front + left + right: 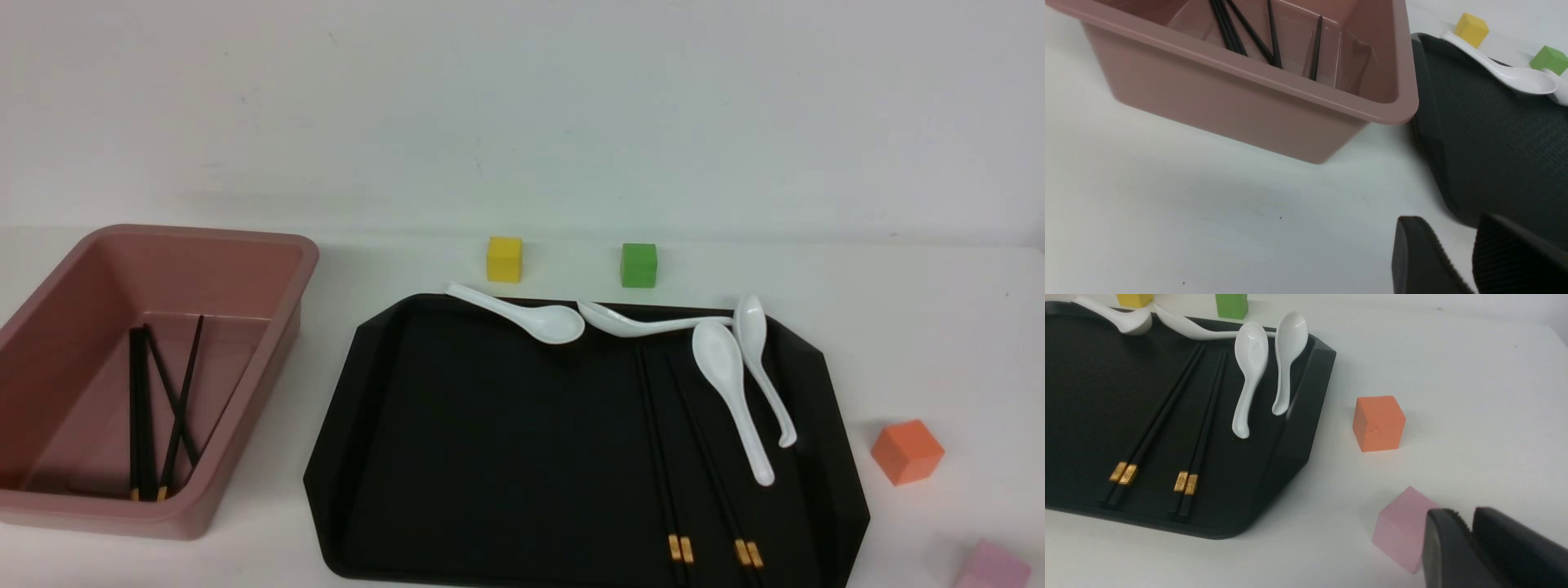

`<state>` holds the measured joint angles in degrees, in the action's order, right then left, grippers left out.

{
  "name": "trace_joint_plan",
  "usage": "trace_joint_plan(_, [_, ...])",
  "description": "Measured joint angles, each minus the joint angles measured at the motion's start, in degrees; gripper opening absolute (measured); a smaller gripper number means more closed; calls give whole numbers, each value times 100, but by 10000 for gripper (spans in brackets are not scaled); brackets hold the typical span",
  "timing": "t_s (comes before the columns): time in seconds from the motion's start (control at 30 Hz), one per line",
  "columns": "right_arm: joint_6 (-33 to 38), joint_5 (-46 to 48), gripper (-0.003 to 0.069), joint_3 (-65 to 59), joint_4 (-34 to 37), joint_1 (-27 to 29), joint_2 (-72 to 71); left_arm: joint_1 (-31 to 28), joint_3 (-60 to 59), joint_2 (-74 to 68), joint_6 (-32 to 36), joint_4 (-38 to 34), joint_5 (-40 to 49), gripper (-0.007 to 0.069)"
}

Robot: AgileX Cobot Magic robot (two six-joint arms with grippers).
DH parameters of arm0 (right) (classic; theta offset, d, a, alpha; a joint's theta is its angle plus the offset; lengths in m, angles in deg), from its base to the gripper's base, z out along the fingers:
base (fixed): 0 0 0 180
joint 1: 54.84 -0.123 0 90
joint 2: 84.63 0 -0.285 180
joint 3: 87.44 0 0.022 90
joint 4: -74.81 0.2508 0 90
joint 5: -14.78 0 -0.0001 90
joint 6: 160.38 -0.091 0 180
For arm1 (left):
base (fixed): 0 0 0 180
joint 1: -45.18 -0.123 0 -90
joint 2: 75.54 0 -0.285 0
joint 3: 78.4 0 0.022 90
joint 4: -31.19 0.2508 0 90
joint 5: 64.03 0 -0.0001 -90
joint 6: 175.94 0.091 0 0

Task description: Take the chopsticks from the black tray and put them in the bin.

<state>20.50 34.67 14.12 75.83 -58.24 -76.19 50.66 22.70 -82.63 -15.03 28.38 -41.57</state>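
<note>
Pink cube (992,566) nearest; 2 chopstick pairs (690,457) on black tray (457,457).

We see chopsticks (159,408) lying in the bin (269,384), two more pairs (694,457) resting on the black tray (457,441) beside four white spoons (727,384).

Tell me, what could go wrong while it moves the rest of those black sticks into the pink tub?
The two pairs of chopsticks lie flat on the black tray, so thin sticks might slip from a pinch or only one of a pair get lifted. A white spoon rests right beside the nearer pair and could get knocked. Sticks already lean crossed in the bin, so new ones might catch on its rim.
</note>
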Motion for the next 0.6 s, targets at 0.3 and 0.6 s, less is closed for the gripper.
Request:
trace_joint_plan(0.3, [0, 0, 129, 0, 0, 0, 0, 0, 0, 0, 0, 0, 0, 237])
trace_joint_plan(0.6, [0, 0, 135, 0, 0, 0, 0, 0, 0, 0, 0, 0, 0, 238])
